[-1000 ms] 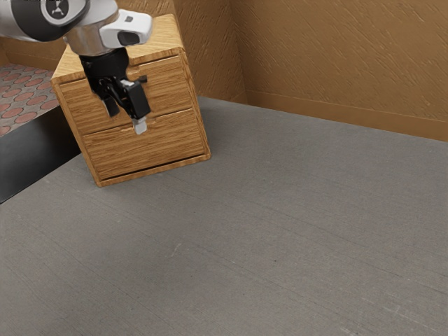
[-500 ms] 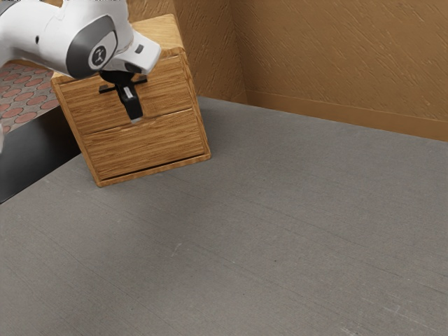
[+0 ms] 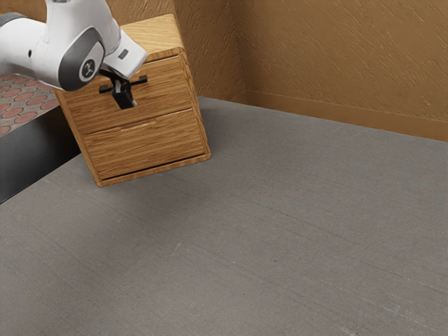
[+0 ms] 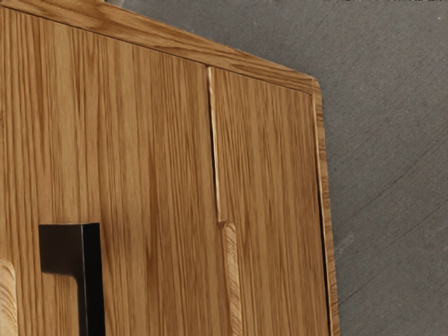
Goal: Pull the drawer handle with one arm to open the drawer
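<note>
Gripper (image 3: 124,98) at top drawer (image 3: 154,84) front, near handle (image 4: 89,280). Hand state: can't tell. Drawer looks shut, flush w/ cabinet (image 3: 157,31). Grasp + whole pull left.

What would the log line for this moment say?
gripper at black handle | top drawer looks shut | pull not started

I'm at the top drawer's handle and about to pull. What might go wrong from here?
1. The gripper hangs across the black handle, but a firm hold isn't visible; it may slip off when pulling.
2. The cabinet sits askew on the table; a pull not in line with the top drawer could jam it or drag the whole cabinet.
</note>
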You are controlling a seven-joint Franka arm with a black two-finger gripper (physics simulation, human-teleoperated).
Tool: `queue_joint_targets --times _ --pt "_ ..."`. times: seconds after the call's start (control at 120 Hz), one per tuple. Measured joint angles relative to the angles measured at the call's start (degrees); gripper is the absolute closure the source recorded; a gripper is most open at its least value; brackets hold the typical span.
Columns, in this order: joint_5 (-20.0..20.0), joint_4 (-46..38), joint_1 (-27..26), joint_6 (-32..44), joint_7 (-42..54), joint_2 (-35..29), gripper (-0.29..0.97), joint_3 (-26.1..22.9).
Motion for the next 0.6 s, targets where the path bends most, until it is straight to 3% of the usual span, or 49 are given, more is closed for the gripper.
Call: queue_joint_targets --times 0.317,0.6 --pt "-0.5 4.4 0.4 1.8 3.9 5.9 0.0 1.8" --pt "-1.6 5.2 0.6 2.2 5.1 7.4 -0.01 2.8"
